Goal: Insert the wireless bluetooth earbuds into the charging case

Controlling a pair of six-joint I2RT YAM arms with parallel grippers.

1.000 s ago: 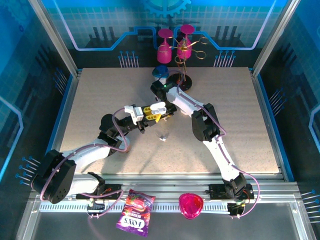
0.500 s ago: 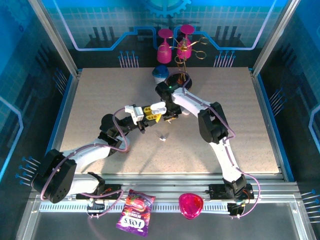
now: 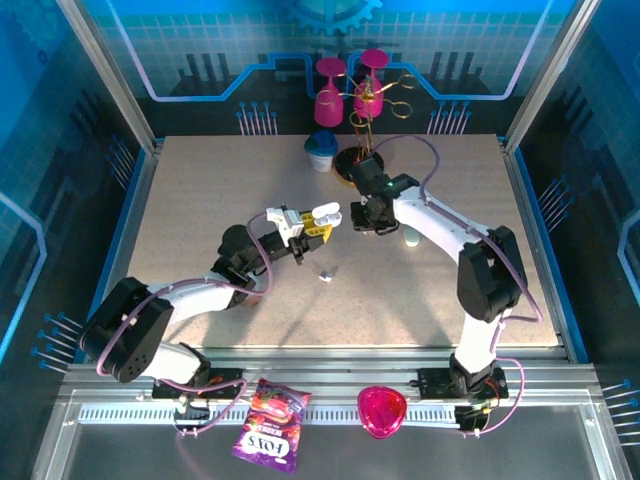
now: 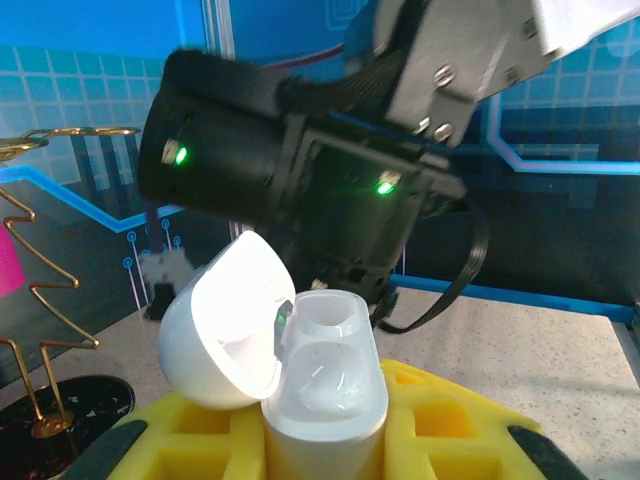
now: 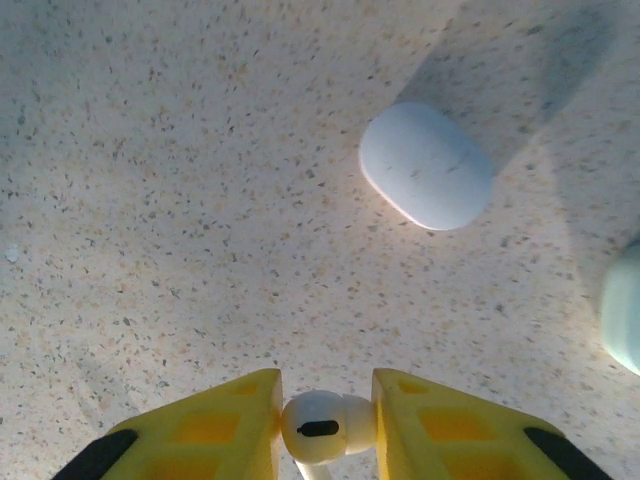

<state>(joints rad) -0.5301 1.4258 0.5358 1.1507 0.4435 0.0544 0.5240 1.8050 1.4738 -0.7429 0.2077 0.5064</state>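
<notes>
My left gripper (image 3: 312, 222) is shut on an open white charging case (image 4: 325, 390), held upright between yellow fingers (image 4: 455, 420). Its lid (image 4: 225, 335) is flipped to the left and the two sockets look empty. Just to its right hangs my right gripper (image 3: 366, 215), whose black wrist (image 4: 300, 170) looms right behind the case. The right gripper (image 5: 325, 425) is shut on a white earbud (image 5: 322, 428), pinched between yellow fingertips above the bare tabletop. Another earbud (image 3: 325, 273) lies loose on the table near the left gripper.
A closed white case (image 5: 425, 165) lies on the table beyond the right gripper, and something pale and rounded (image 5: 625, 310) shows at the edge. At the back stand a gold rack with pink glasses (image 3: 350, 90) and a blue-white cup (image 3: 321, 150). A candy bag (image 3: 268, 430) and pink bowl (image 3: 382, 410) rest on the front rail.
The right arm has swung to the right and its gripper has risen, ending just right of the case. The left gripper has shifted slightly right with the open case.
</notes>
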